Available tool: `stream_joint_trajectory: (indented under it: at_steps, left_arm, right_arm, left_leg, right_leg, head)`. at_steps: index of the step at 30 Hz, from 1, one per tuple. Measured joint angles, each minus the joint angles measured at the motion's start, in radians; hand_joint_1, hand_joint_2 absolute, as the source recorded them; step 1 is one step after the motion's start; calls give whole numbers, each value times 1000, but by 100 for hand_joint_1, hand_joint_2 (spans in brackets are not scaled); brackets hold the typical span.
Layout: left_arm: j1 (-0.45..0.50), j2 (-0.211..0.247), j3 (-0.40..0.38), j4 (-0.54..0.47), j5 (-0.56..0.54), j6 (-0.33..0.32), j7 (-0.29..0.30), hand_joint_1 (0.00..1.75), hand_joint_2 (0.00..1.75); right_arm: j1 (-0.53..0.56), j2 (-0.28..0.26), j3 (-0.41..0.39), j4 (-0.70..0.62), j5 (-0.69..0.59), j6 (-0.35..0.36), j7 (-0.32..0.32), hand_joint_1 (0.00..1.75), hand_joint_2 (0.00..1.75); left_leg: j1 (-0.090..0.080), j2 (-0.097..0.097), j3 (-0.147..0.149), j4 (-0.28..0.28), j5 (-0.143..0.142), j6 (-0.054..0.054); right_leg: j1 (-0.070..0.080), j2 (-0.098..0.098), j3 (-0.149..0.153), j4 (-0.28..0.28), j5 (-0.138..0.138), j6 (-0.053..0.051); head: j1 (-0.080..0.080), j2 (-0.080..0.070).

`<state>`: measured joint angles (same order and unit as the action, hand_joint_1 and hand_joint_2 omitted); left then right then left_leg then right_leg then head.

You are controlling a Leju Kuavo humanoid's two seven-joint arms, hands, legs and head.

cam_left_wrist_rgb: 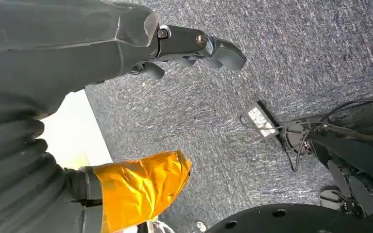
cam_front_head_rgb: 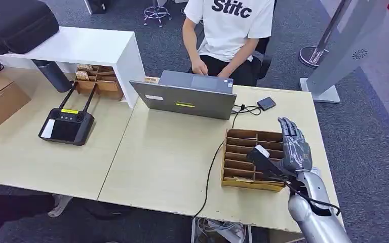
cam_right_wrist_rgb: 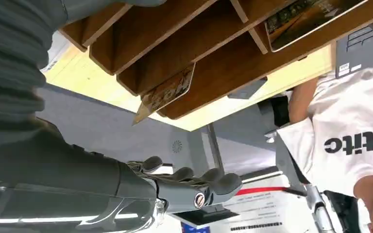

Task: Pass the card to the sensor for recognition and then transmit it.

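**Listener:** Where are the edges, and how much room are you seeing?

**Me:** I am looking down at a pale wooden table [cam_front_head_rgb: 167,162]. Its right edge is running just beside my right hand [cam_front_head_rgb: 295,147], with grey carpet beyond it. The near edge is lying below my forearm. A wide bare stretch of tabletop is lying to the left of a cardboard divider tray [cam_front_head_rgb: 248,157]. A black cable [cam_front_head_rgb: 211,172] is crossing that stretch from the laptop [cam_front_head_rgb: 185,98], where a person [cam_front_head_rgb: 230,35] is sitting at the far edge.

**Listener:** And the card?

**Me:** A card [cam_right_wrist_rgb: 167,92] is standing tilted in one slot of the tray, one corner poking past the tray's edge. A second card [cam_right_wrist_rgb: 311,17] is lying in another slot. My right hand is hovering at the tray's right side, fingers stretched out and apart, holding nothing, not touching either card.

**Listener:** Your left hand?

**Me:** My left hand [cam_left_wrist_rgb: 194,46] is hanging over carpet, fingers loosely bent, gripping nothing.
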<state>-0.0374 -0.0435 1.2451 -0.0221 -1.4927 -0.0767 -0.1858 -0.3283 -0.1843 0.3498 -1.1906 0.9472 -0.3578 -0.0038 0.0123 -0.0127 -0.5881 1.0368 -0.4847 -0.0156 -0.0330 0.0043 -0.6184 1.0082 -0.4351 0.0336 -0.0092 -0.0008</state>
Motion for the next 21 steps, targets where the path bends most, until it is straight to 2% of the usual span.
stream_joint_trajectory:
  at_steps: [9, 10, 11, 21]
  left_arm:
    - [0, 0, 0, 0, 0, 0, 0, 0, 175]
    - [0, 0, 0, 0, 0, 0, 0, 0, 175]
    - [0, 0, 0, 0, 0, 0, 0, 0, 175]
    - [0, 0, 0, 0, 0, 0, 3, 0, 175]
  right_arm:
    - [-1, 0, -11, 6, 0, 1, 1, 0, 175]
    - [-1, 0, -11, 7, 0, 1, 1, 30, 175]
    - [-1, 0, -12, 8, 0, 1, 1, 70, 175]
    - [-1, 0, -14, 17, 0, 1, 1, 70, 175]
  left_leg:
    - [0, 0, 0, 0, 0, 0]
    - [0, 0, 0, 0, 0, 0]
    - [0, 0, 0, 0, 0, 0]
    - [0, 0, 0, 0, 0, 0]
  right_leg:
    - [0, 0, 0, 0, 0, 0]
    - [0, 0, 0, 0, 0, 0]
    - [0, 0, 0, 0, 0, 0]
    - [0, 0, 0, 0, 0, 0]
  head:
    - [0, 0]
    - [0, 0]
    - [0, 0]
    - [0, 0]
